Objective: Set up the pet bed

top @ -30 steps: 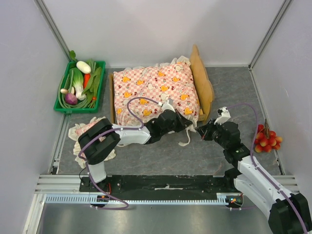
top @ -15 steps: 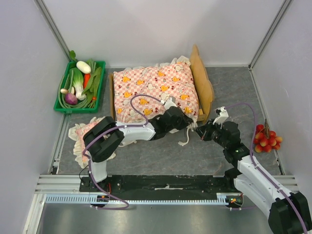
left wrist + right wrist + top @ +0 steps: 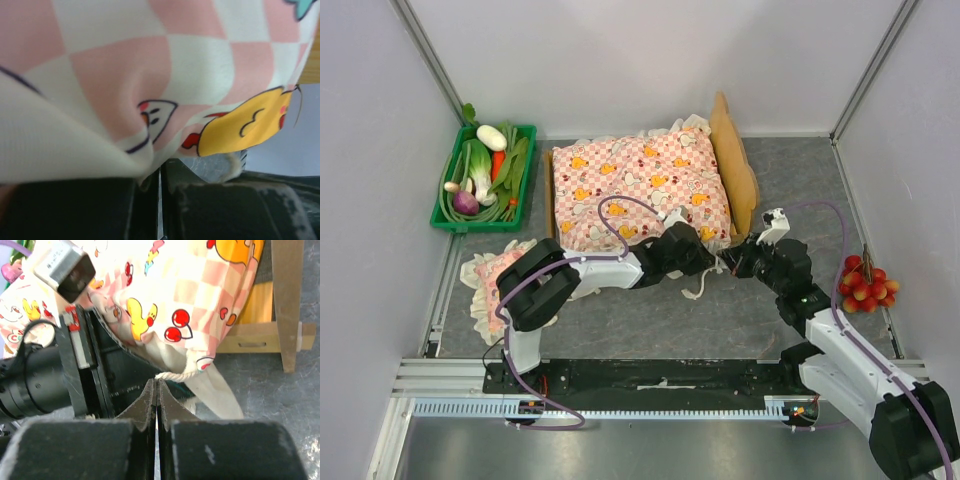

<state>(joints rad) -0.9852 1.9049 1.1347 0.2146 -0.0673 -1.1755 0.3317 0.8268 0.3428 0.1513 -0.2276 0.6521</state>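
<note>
pet bed with mattress on it, both grippers at its near right corner

pet bed [image 3: 738, 175] at 12 o'clock on the table [image 3: 650, 320], long side running from 9 to 3 o'clock, curved headboard standing at the 3 o'clock end. pink-checked mattress [image 3: 640, 180] on top of the frame, covering the base, its 5 o'clock corner spilling over the near rail. left gripper [image 3: 160, 181] at that corner, fingers pressed together on a fold of the mattress hem, checked cloth filling most of the left wrist view. right gripper [image 3: 156, 385] just beside it at 3 o'clock, fingers closed flat against each other, tips touching a white cord [image 3: 180, 375] that hangs from the mattress corner; cord nipped or merely touched: cannot tell. light-wood rail and leg of the bed at 2 o'clock in the right wrist view, beyond the cloth. small frilled pillow [image 3: 485, 285] on the table at 8 o'clock, close by the bed's near left corner, partly hidden by the left arm's elbow. green tray [image 3: 480, 228] of vegetables [image 3: 480, 160] at 10 o'clock, just beside the foot of the bed. cluster of red fruit [image 3: 865, 283] at 3 o'clock, near the right wall.
</note>
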